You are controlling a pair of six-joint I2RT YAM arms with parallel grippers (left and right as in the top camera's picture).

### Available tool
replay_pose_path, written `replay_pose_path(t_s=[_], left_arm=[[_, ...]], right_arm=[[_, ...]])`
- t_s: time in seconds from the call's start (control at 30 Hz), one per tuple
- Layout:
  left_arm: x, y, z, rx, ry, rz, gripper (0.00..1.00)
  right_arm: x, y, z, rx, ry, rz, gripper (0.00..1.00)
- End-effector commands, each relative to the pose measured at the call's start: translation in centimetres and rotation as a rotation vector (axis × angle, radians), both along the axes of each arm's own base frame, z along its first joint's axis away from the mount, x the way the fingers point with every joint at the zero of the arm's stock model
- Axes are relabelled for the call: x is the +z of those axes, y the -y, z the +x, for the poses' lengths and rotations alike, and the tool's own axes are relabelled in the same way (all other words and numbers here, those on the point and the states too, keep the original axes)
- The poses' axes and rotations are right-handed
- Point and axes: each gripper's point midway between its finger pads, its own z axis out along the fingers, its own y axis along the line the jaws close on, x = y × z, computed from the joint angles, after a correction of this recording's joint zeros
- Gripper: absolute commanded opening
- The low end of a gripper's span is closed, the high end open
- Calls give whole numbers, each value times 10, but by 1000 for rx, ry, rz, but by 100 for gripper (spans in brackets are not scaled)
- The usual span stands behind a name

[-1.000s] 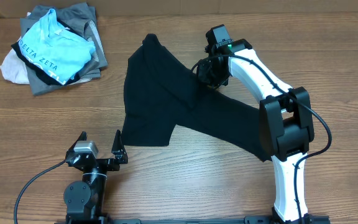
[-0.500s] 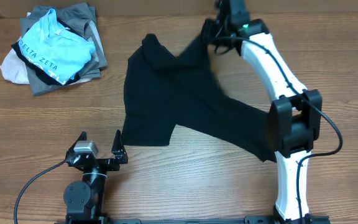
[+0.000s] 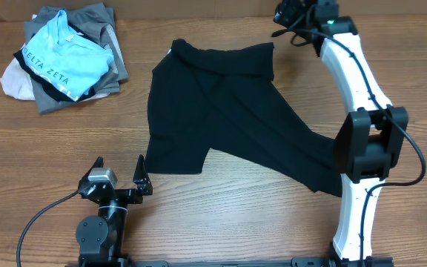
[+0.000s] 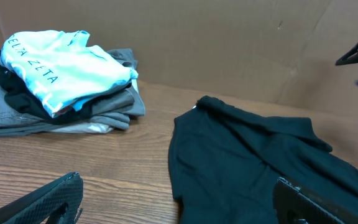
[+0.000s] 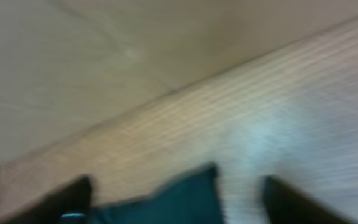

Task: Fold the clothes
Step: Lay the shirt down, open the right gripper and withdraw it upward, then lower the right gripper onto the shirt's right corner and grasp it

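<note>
Plain black T-shirt, soft, spread unevenly in the middle of the wooden table, far edge turned over, one part stretched to near right.

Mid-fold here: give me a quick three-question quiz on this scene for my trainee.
1. True or false: the left gripper is shut on the T-shirt.
2. Where is the clothes pile? A) far left B) near right C) on the T-shirt
3. Which gripper hangs by the T-shirt's far edge?
Key: 1 false; 2 A; 3 the right gripper, jaws open.
</note>
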Motion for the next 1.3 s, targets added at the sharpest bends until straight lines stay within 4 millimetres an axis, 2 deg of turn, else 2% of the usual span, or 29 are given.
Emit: replay_pose_path(t_s=[0.0,0.17,0.37,0.47,0.53,0.63,0.83,0.9,1.0,1.1,1.17,1.2,1.27], left_arm=[[0,2,0,-9,5,19,100],[0,2,0,-9,5,19,100],[0,2,0,-9,5,19,100],[0,2,0,-9,5,19,100],[0,2,0,-9,5,19,100],[0,2,0,-9,5,19,100],[0,2,0,-9,5,19,100],[0,2,0,-9,5,19,100],[0,2,0,-9,5,19,100],[0,2,0,-9,5,19,100],[0,2,0,-9,5,19,100],[0,2,0,-9,5,19,100],[0,2,0,-9,5,19,100]], right_arm=[[44,42,-6,-56,6,-8,100],[80,70,-48,-101,-105,-14,100],[146,78,-120,-140,-155,-46,100],[170,79,-154,-152,-165,-47,100],[184,78,-179,-164,-179,-35,100],[194,78,-210,-168,-213,-35,100],[222,80,-249,-150,-166,-71,100],[218,84,-262,-169,-188,-95,100],[191,92,-285,-194,-290,-133,100],[148,99,-312,-185,-445,-179,100],[110,101,-330,-167,-576,-199,100],[79,100,-338,-149,-668,-208,100],[47,100,-340,-124,-724,-220,100]])
